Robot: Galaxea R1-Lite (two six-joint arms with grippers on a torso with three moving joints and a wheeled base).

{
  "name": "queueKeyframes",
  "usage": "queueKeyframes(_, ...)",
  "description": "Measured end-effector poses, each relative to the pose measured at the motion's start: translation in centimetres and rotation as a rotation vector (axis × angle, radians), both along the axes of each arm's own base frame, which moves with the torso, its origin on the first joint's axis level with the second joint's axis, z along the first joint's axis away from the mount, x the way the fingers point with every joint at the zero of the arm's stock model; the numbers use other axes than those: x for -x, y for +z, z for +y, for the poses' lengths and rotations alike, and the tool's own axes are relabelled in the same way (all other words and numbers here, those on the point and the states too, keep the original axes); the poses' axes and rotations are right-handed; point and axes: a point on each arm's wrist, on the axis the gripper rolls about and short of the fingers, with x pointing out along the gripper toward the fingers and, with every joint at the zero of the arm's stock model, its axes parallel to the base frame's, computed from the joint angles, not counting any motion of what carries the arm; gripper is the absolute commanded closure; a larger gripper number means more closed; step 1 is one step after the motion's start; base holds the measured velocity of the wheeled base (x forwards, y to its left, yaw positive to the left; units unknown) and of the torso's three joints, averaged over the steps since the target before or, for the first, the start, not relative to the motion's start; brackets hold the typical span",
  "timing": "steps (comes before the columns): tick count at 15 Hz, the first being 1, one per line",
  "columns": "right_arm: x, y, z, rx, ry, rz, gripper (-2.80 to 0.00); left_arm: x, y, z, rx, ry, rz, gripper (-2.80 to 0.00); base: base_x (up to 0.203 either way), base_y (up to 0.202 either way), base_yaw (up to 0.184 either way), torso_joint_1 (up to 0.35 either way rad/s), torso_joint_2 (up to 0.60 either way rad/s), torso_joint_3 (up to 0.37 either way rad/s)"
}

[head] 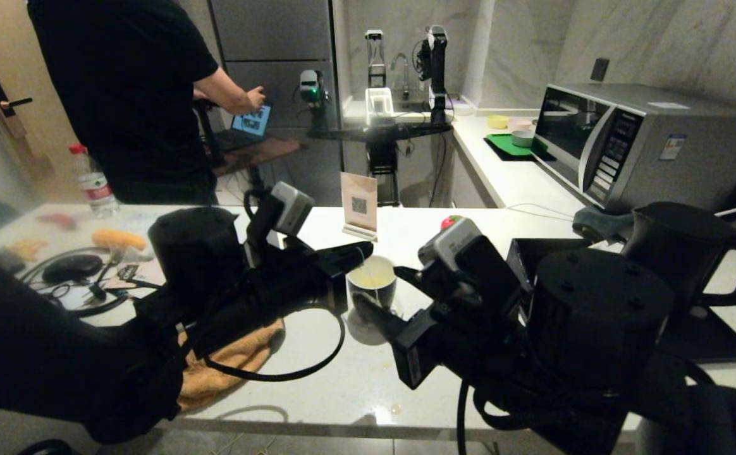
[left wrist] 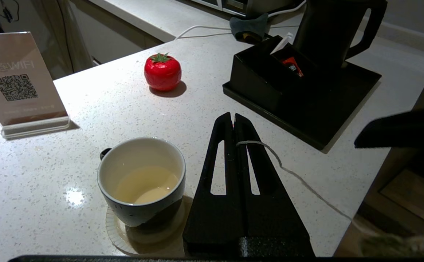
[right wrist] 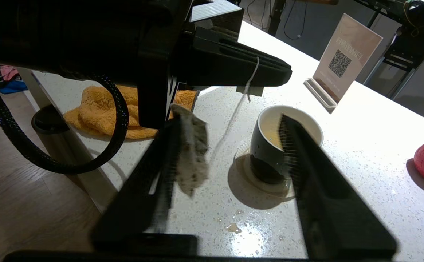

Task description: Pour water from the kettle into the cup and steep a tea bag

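Tea bag (right wrist: 192,153) hangs outside the cup (right wrist: 270,149), against one finger of the right gripper (right wrist: 230,153), which is spread wide. String (left wrist: 292,171) runs up to the left gripper (left wrist: 232,122), clamped on it just beside cup. Water (left wrist: 146,183) pale yellow inside. Kettle (head: 690,246) well apart from cup, on black tray (left wrist: 306,109).
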Motion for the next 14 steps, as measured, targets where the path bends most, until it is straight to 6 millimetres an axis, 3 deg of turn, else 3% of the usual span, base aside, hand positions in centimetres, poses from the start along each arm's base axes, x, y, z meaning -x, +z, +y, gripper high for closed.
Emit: queueKeyframes(14,0.56,-0.41,-0.96,0.023,-0.007,0.009,-2.80,0.58,0.06,0.39,-0.002,0.001,0.002,0.00,0.000,0.000,0.000,0.000,0.00,0.000)
